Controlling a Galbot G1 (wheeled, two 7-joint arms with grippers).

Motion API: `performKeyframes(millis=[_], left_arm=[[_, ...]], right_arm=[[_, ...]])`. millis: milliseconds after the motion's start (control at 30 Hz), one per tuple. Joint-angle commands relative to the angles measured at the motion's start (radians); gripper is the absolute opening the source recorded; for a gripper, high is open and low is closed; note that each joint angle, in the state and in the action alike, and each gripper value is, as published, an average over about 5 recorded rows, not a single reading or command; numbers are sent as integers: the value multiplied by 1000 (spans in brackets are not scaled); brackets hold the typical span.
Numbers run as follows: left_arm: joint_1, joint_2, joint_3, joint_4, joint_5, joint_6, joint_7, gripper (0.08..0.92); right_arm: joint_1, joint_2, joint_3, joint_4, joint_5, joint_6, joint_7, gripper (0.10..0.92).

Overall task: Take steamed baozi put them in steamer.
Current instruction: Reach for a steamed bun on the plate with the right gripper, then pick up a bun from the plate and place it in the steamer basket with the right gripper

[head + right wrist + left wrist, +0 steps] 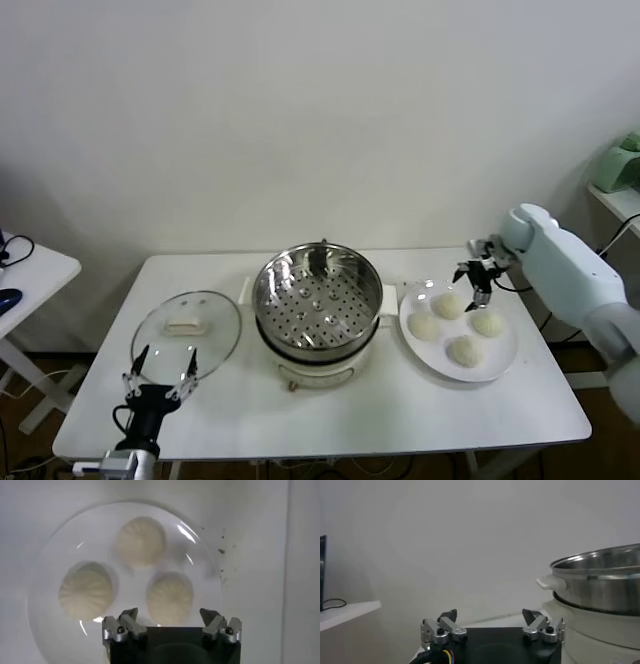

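Observation:
The steel steamer (318, 300) with its perforated tray stands mid-table and holds no buns. Four cream-white baozi lie on a white plate (502, 363) to its right: one at the far side (447, 306), one on the left (424, 327), one on the right (488, 323), one nearest (464, 350). My right gripper (478, 280) hangs open and empty above the plate's far edge. In the right wrist view it (170, 614) is open above one baozi (169, 596), with two more (141, 541) (86, 594) on the plate (50, 555); the fourth is hidden. My left gripper (160, 368) is open and empty at the table's front left.
A round glass lid (187, 328) with a white handle lies flat left of the steamer, just beyond the left gripper. The left wrist view shows the open left gripper (490, 615) and the steamer's side (600, 580). A side table (25, 275) stands at far left.

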Motion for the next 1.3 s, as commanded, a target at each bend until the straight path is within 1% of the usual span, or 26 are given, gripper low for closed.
performKeyframes(millis=[33,333,733,833,1000,1067,1300], left_arm=[[-1,0,1,9,0,1,-3,823],[-3,-4,2,19,1,1,-5,823],[-4,-5,-1,26,0,0,-8,823],[-4,-5,-1,27,0,0,-10,823],[-3,-6,-1,27,-1,0,-12,823],[-2,-6,-1,27,-1,0,-12,823],[-1,-7,-1,25,-1,1,-13,823]], right_arm=[[-27,75,52,-87,-138,30,52,823],[-43,97,98,-115,-187,50,121,823],[-46,122,119,-133,-218,47,119,822],[-47,124,128,-137,-228,46,119,808],[-49,127,143,-144,-243,46,119,730],[-51,127,145,-145,-244,46,120,711],[-56,127,154,-140,-243,47,119,704]])
